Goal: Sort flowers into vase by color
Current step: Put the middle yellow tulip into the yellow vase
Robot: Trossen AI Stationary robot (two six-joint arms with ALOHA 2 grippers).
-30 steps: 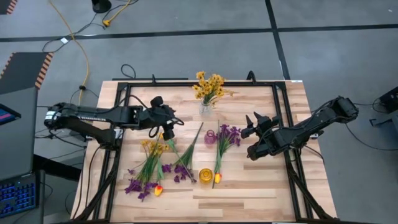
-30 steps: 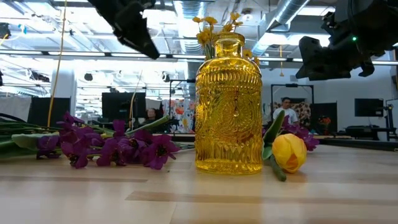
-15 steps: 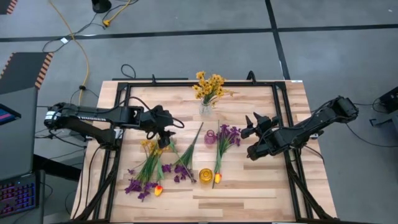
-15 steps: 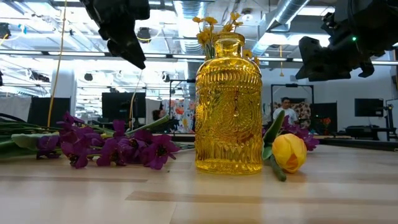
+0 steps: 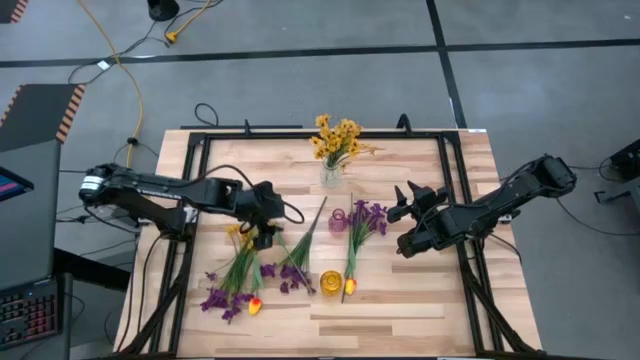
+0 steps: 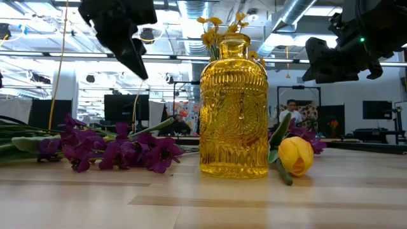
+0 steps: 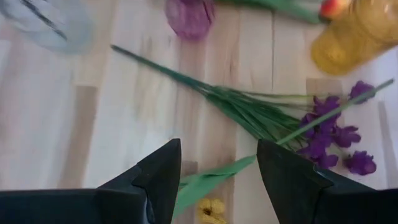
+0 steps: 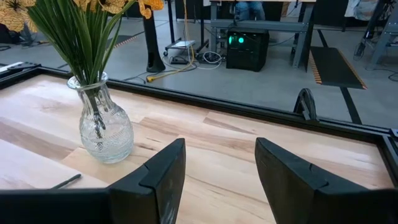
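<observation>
Loose flowers lie on the wooden table: a bunch with small yellow blooms, purple blossoms and a tulip (image 5: 240,272), a purple flower (image 5: 300,250) and a purple one beside a tulip (image 5: 355,240). A clear vase (image 5: 330,175) at the far middle holds yellow flowers (image 5: 335,140). A purple vase (image 5: 338,220) and a yellow vase (image 5: 330,283) stand nearer. My left gripper (image 5: 265,238) hangs open, tipped down, over the bunch's yellow blooms (image 7: 211,208) and a green leaf (image 7: 205,182). My right gripper (image 5: 399,204) stays open above the table on the right, facing the clear vase (image 8: 106,132).
A black metal frame (image 5: 200,150) runs around the tabletop. In the low view the yellow vase (image 6: 234,108) stands close in front, with a tulip (image 6: 296,156) to its right and purple blossoms (image 6: 114,152) to its left. Bare wood lies at the near right.
My left gripper has moved toward the table's near edge and down, tipping its fingers downward over the bunch of flowers at the left. It stays open. The flowers and vases have not moved.
</observation>
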